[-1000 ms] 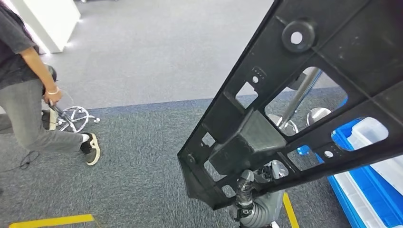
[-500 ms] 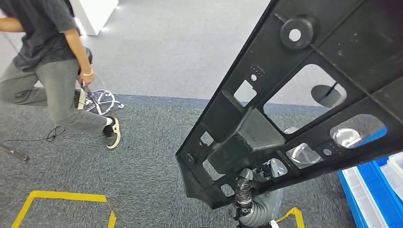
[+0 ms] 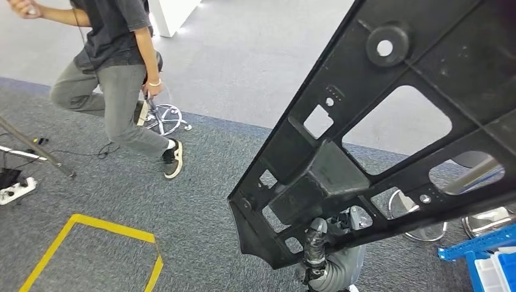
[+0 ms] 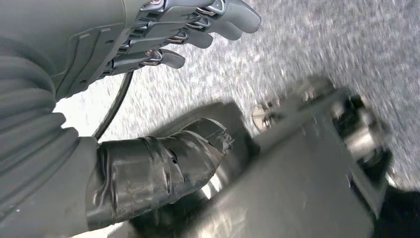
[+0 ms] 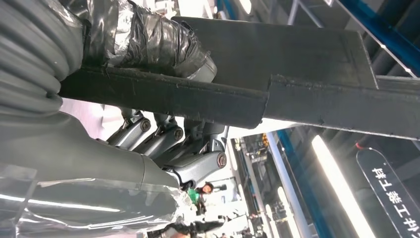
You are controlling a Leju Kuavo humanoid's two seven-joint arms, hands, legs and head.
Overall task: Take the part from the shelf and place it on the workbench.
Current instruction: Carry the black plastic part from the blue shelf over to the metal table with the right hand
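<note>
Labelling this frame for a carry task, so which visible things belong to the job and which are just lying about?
Job:
black plastic part, large and full of cut-outs
right hand, gripping the part's edge

Lying about:
person walking on the grey carpet
yellow floor tape
blue bin
power strip

The big black part [image 3: 389, 128], held by the right hand [image 5: 163, 144], blocks the whole right and upper-right of the head view. A person [image 3: 115, 73] steps across the carpet to the far left beside a chair base [image 3: 163, 118]. Open carpet lies between them, with stool bases [image 3: 426, 228] and a blue crate [image 3: 487, 261] low on the right.
</note>
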